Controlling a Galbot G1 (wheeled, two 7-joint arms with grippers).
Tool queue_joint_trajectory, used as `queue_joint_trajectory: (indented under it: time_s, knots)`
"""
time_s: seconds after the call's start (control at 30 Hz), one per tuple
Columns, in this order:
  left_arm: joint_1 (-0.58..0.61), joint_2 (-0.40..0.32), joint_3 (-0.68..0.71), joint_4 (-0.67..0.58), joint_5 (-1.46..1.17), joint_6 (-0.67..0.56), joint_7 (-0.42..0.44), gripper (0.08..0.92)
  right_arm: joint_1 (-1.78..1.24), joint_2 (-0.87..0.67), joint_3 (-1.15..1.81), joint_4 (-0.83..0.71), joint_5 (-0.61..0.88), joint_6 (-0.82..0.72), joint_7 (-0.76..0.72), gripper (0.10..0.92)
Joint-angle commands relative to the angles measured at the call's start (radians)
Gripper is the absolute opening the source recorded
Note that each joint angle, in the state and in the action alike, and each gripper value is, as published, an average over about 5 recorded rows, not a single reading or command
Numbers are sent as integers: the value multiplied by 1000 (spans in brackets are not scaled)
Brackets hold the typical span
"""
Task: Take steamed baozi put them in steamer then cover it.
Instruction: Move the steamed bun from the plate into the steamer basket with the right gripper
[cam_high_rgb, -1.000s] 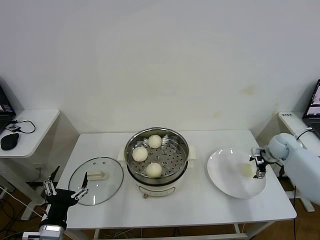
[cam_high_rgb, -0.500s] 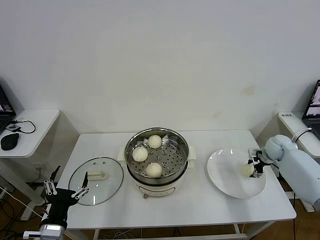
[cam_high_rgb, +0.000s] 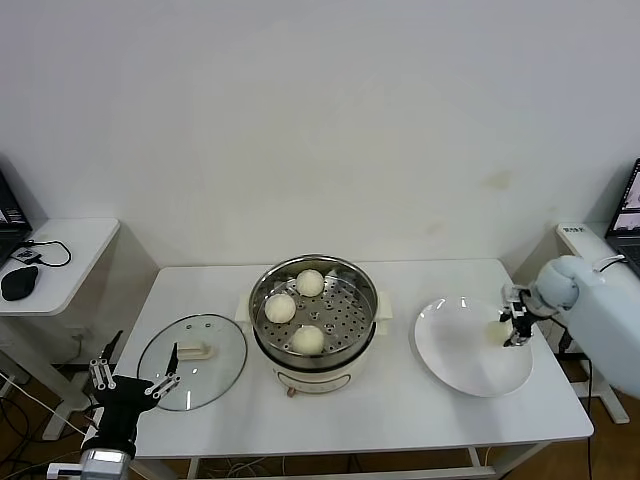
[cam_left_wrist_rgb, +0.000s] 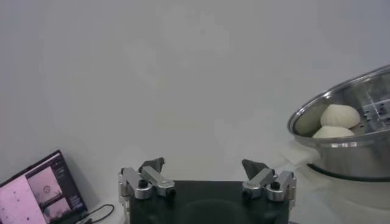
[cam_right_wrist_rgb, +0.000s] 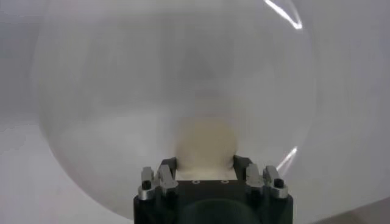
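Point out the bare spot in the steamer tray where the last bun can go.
The steamer holds three buns along its far, left and near sides; the tray's right side, by the rim nearest the plate, is bare. The right tool grips the fourth bun over that plate.

The right pincer (cam_right_wrist_rgb: 205, 165) closes on a pale baozi (cam_right_wrist_rgb: 205, 143), its two fingers pressed against the bun's opposite sides. Behind the bun spreads a round white plate (cam_right_wrist_rgb: 109, 85), with bright glints on its rim, lying on the pale table (cam_right_wrist_rgb: 353, 91).
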Motion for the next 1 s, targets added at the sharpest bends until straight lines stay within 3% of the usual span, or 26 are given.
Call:
queue_joint_trajectory:
  time_s: [0.03, 0.27, 0.5, 0.8, 1.0]
  knots:
    - [-3, 6, 8, -2, 0, 0, 0, 823, 255, -114, -213, 175, 191, -60, -28, 592]
    - [-9, 16, 21, -2, 1, -1, 0, 823, 560, -125, -471, 329, 376, -132, -10, 596]
    - [-12, 17, 28, -9, 2, 0, 0, 823, 830, -25, -680, 418, 574, -201, 36, 602]
    - [-8, 9, 26, -7, 9, -2, -1, 823, 830, 119, -751, 537, 712, -309, 122, 610]
    - [-2, 5, 10, -12, 9, -2, -1, 823, 761, 192, -745, 520, 790, -376, 182, 611]
